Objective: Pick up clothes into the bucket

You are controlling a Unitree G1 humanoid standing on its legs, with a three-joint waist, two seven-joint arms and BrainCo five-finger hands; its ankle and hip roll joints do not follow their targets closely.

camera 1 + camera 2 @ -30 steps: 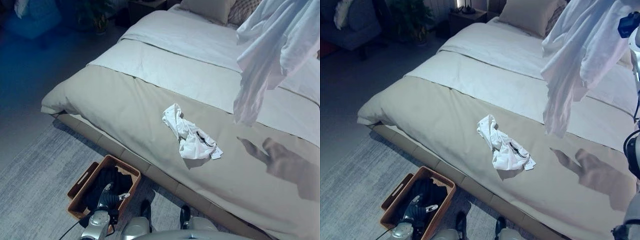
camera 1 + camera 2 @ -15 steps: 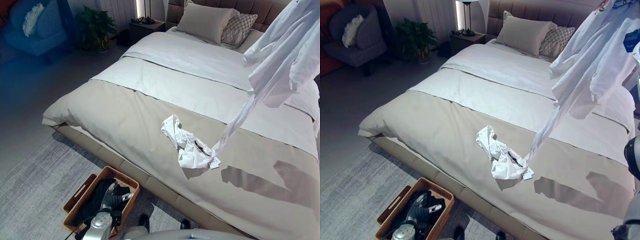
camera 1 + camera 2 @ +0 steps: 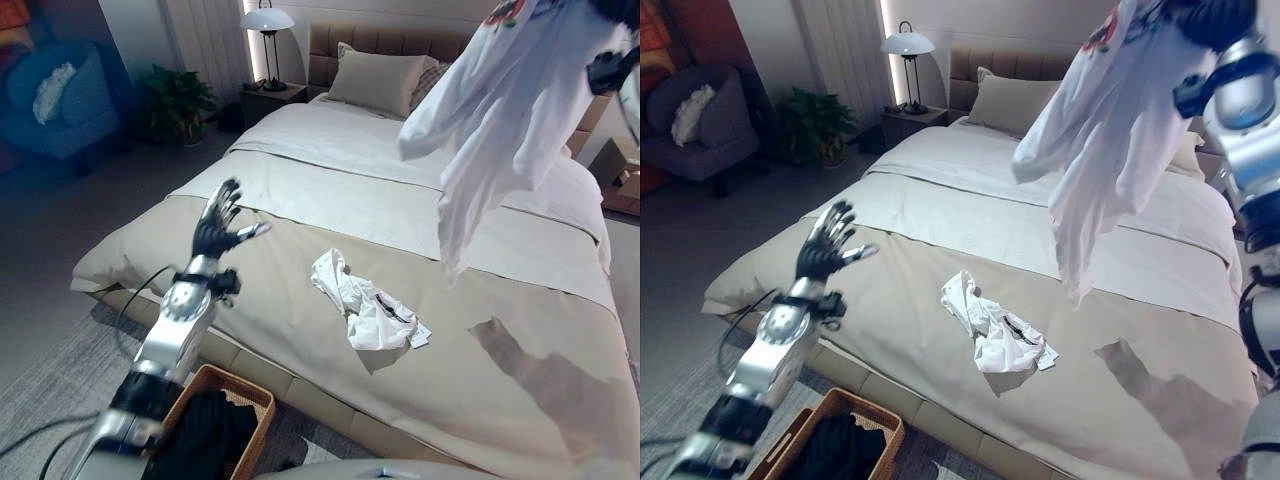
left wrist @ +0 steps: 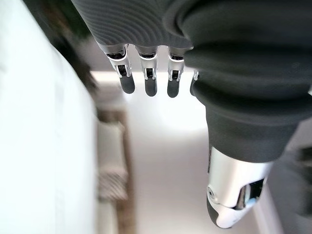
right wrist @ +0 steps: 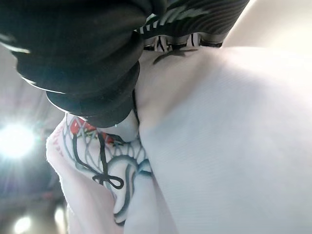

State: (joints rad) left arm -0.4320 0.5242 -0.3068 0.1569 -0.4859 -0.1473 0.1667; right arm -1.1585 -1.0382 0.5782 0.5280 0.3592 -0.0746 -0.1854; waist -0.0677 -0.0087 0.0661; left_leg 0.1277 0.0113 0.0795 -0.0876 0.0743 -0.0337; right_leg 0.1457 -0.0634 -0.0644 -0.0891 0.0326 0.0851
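A large white shirt (image 3: 500, 110) with a red and dark print near its top hangs in the air over the bed's right half. My right hand (image 3: 1212, 20) is shut on it up high; in the right wrist view the cloth (image 5: 209, 126) bunches against the dark cover. A crumpled white garment (image 3: 368, 308) lies on the beige cover mid-bed. My left hand (image 3: 218, 228) is raised over the bed's near left part, open with fingers (image 4: 146, 83) spread, holding nothing. The brown wicker basket (image 3: 240, 383) stands on the floor by the bed's foot, with dark clothes (image 3: 205, 435) inside.
The wide bed (image 3: 300, 250) has pillows (image 3: 375, 80) at its head. A lamp (image 3: 266, 20) on a nightstand, a potted plant (image 3: 180, 100) and a blue armchair (image 3: 60, 100) stand at the far left. A grey rug (image 3: 50, 400) lies under the basket.
The camera has tilted up. My left arm rose from the basket to above the bed's near left corner, fingers spread. The hanging shirt stayed at about the same height, its tail off the crumpled garment.
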